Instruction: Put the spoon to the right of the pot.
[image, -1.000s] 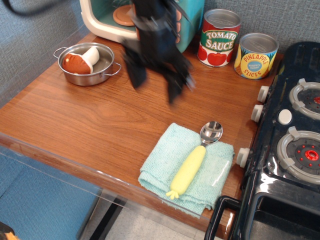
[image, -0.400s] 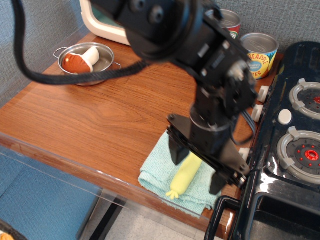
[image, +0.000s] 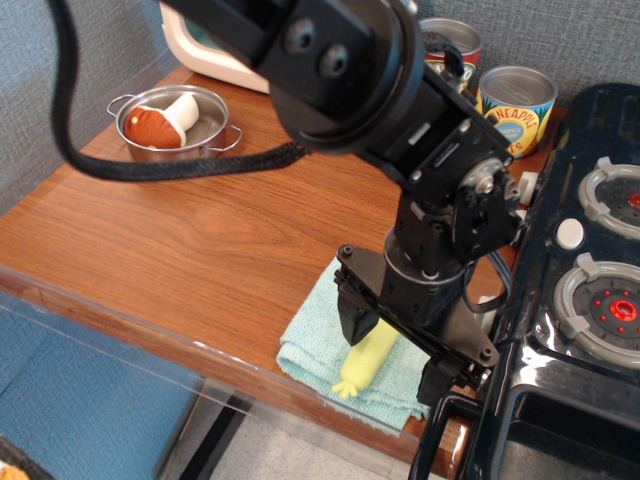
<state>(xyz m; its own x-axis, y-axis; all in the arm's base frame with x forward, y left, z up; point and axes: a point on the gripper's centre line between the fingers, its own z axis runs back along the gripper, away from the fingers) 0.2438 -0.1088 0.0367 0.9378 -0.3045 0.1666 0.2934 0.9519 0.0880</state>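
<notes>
The spoon (image: 364, 366) lies on a pale teal towel (image: 312, 338) near the table's front edge. Only the lower part of its yellow-green handle shows; the metal bowl is hidden under the arm. My gripper (image: 395, 352) is open and low over the towel, with one finger on each side of the handle. The pot (image: 205, 148) stands far off at the back left of the table and holds a brown and white toy mushroom (image: 160, 122).
A tomato sauce can (image: 455, 48) and a pineapple can (image: 517, 108) stand at the back. A black toy stove (image: 590, 270) borders the table on the right. A toy oven (image: 205, 55) stands at the back left. The table's front edge is just below the towel.
The arm has swung from the back of the table down to the towel. In the last half second the open gripper has sunk lower around the spoon's handle.
</notes>
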